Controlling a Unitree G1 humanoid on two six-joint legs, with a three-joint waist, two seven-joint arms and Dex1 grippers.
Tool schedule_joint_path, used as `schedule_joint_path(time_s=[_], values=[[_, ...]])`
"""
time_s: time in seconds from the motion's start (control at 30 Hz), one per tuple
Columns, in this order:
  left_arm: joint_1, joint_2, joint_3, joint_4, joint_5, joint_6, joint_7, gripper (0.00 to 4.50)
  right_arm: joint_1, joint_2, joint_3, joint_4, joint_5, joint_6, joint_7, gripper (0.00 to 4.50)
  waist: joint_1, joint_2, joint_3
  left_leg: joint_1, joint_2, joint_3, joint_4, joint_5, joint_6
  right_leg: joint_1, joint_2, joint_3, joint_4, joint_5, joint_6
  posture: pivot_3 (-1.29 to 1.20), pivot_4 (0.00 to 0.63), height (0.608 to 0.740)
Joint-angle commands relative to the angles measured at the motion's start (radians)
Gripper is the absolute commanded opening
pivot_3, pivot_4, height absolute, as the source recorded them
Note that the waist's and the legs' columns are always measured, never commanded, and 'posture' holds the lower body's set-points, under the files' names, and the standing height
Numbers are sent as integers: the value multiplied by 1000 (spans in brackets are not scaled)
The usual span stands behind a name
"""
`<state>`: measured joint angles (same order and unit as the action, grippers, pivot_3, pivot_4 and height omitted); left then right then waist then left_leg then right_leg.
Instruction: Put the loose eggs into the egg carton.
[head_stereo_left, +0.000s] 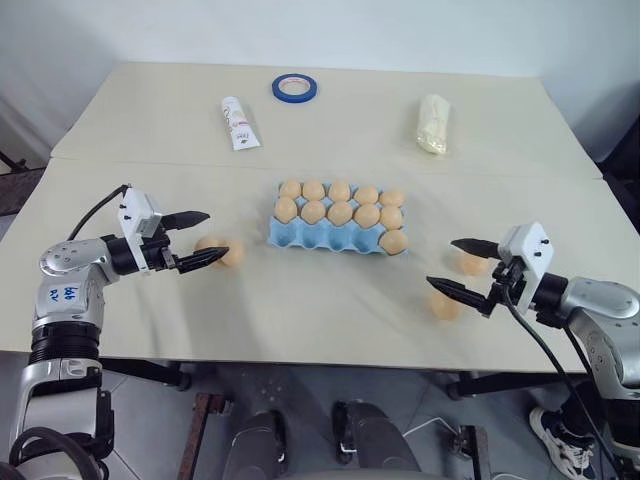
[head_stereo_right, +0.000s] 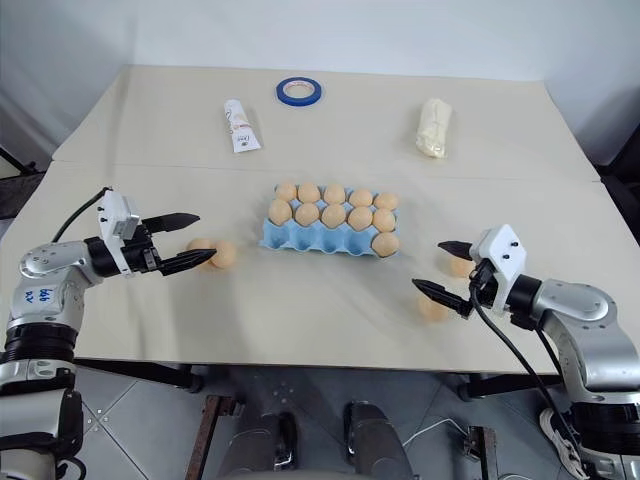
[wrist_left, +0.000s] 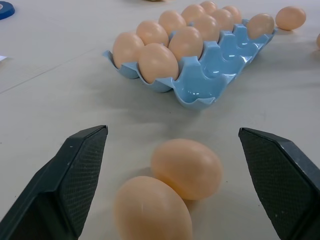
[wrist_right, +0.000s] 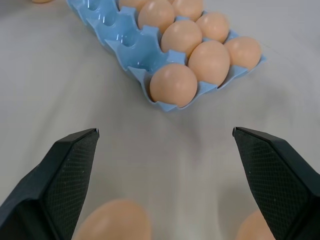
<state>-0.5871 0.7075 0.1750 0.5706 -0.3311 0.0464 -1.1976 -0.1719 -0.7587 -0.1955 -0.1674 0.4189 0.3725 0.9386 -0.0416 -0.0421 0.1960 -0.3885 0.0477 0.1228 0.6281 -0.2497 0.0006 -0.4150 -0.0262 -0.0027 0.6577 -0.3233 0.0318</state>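
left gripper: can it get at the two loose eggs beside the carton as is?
Probably yes. The left gripper is open, with the two loose eggs lying on the table just ahead between its fingers; nothing stands between them.

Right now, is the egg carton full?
Not full. The egg carton has eleven eggs; four front cups sit empty, and four loose eggs lie on the table.

- The egg carton (head_stereo_left: 330, 238) is a light blue moulded tray without lid. It lies flat near the middle of the table. Its two far rows are full of tan eggs, and the near row has one egg, at its right end.
- Two loose eggs (head_stereo_left: 222, 250) lie touching, left of the carton.
- Two more loose eggs (head_stereo_left: 446, 305) lie apart, right of it.
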Motion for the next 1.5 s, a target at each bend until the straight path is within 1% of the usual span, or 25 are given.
schedule_joint_path(time_s=[0.03,0.23,0.37,0.53,0.67,0.8,0.9,1.0,1.1,1.2,1.27,1.43,1.5], values=[[-34,0,15,-7,-9,-22,9,4480,-13,-3,-19,-11,6,-15,-11,4500,2,0,0,0,0,0,0,0,0,0,0,0,0,0,0,0,150,740],[-54,-2,8,0,20,-24,77,4480,-11,1,-26,-18,12,-10,-28,4500,10,0,0,0,0,0,0,0,0,0,0,0,0,0,0,0,150,740],[-62,-6,8,-8,16,-17,81,4480,-11,4,-33,-25,17,-5,-44,4500,10,0,0,0,0,0,0,0,0,0,0,0,0,0,0,0,150,740],[-104,-23,-9,30,29,-50,65,4480,14,-1,-107,-96,57,46,-107,4500,14,0,0,0,0,0,1,0,0,0,0,0,0,0,0,0,150,740],[-149,-48,-37,66,19,-72,-12,4480,142,-4,-218,-253,111,136,-163,4500,19,0,0,-1,0,-2,1,0,0,0,0,-2,-1,0,0,0,150,740],[-164,-84,-48,62,-20,-74,-124,4480,330,34,-306,-430,170,205,-211,4500,19,0,0,-2,0,-2,1,-1,0,1,0,-2,-2,0,0,0,150,740],[-167,-98,-55,69,-37,-70,-207,4480,451,71,-355,-531,210,233,-240,4500,11,0,0,-2,0,-2,1,-1,1,1,0,-2,-2,0,1,0,150,740],[-170,-106,-57,77,-54,-60,-275,4480,523,101,-373,-588,230,245,-270,4500,4,0,0,0,0,-1,2,0,0,2,1,-1,0,0,1,0,150,740],[-169,-109,-61,88,-58,-72,-325,4480,548,132,-354,-607,215,238,-316,4500,4,0,0,2,0,-2,1,1,0,3,1,-1,1,0,0,0,150,740],[-162,-109,-56,90,-60,-81,-345,4480,539,174,-302,-608,201,229,-365,4500,6,0,0,2,0,-2,2,1,1,3,1,-1,0,0,0,0,150,740],[-148,-106,-51,82,-68,-91,-357,4480,534,206,-253,-585,174,208,-386,4500,8,0,0,1,0,-2,1,2,1,3,1,-1,0,0,0,0,150,740],[-120,-95,-44,47,-90,-79,-354,4480,508,240,-166,-515,111,155,-396,4500,11,0,0,1,0,-2,1,1,2,3,0,-1,-1,0,0,0,150,740],[-109,-87,-42,34,-94,-75,-346,4480,466,250,-136,-468,87,138,-409,4500,12,0,0,0,0,-2,1,1,2,2,0,-1,-1,0,0,0,150,740]])
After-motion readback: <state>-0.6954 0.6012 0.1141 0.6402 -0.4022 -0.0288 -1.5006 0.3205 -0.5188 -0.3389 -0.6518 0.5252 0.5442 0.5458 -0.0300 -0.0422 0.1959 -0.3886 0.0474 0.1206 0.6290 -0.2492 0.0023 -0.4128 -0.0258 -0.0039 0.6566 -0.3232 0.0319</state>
